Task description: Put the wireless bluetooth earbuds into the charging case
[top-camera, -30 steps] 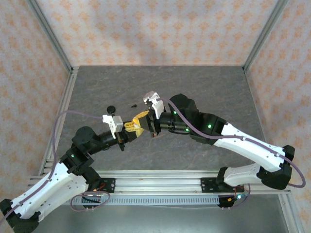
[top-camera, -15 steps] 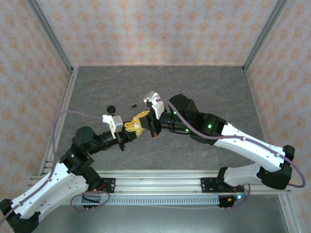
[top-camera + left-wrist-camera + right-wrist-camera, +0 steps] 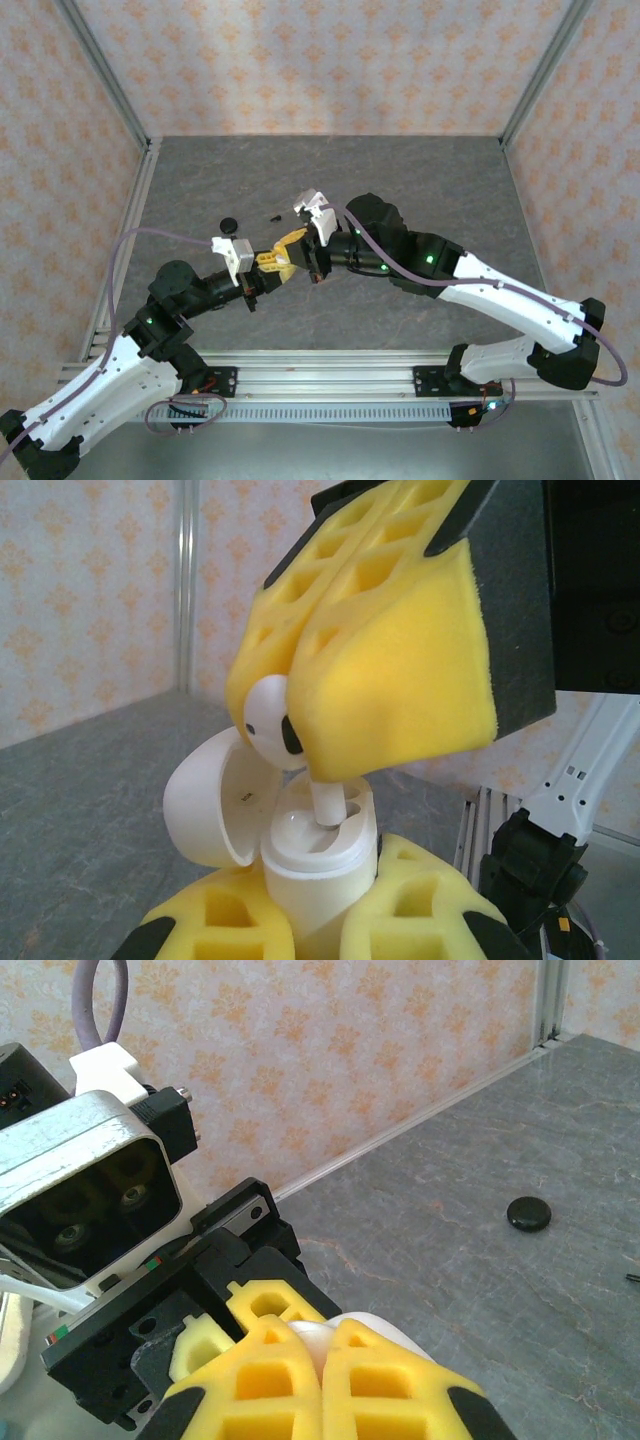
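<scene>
White earbud (image 3: 266, 716), white case (image 3: 300, 872); yellow claw pads (image 3: 400, 680) (black-backed); grey marbled table (image 3: 420, 180).

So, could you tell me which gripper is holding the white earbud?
The right gripper: its pads pinch the white earbud, while the left gripper holds the open charging case.

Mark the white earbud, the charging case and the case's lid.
white earbud (image 3: 262, 712), left wrist view, on its rounded head.
charging case (image 3: 312, 872), left wrist view, on its front wall.
lid (image 3: 196, 800), left wrist view, on its curved outer shell.
</scene>
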{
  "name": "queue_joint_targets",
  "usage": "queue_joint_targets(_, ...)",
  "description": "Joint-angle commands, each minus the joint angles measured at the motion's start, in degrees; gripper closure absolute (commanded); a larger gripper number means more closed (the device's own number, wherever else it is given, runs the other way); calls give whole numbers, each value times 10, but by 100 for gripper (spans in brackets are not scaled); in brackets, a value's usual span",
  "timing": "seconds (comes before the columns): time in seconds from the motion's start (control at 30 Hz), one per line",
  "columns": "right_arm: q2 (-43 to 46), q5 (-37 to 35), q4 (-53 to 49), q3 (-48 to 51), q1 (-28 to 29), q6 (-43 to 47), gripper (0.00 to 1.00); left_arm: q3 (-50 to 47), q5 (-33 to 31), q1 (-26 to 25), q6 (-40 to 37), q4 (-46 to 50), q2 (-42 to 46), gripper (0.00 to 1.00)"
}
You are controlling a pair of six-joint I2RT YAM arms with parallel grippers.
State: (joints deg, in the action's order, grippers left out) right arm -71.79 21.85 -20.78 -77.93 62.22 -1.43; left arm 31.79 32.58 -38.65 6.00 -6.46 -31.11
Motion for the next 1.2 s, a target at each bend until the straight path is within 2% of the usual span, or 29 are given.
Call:
queue_joint_targets(0.0,-14,39,-36,-12,4,-5,100,21,-6,-5,1,-33,10,100)
queue_joint_targets(0.63,4,9,-66,-11,4,1,100,21,-12,-5,-3,-24,17,100)
queue_joint_targets(1.17,-10,18,-111,-44,4,-9,100,6,-10,-5,-13,-37,19,100)
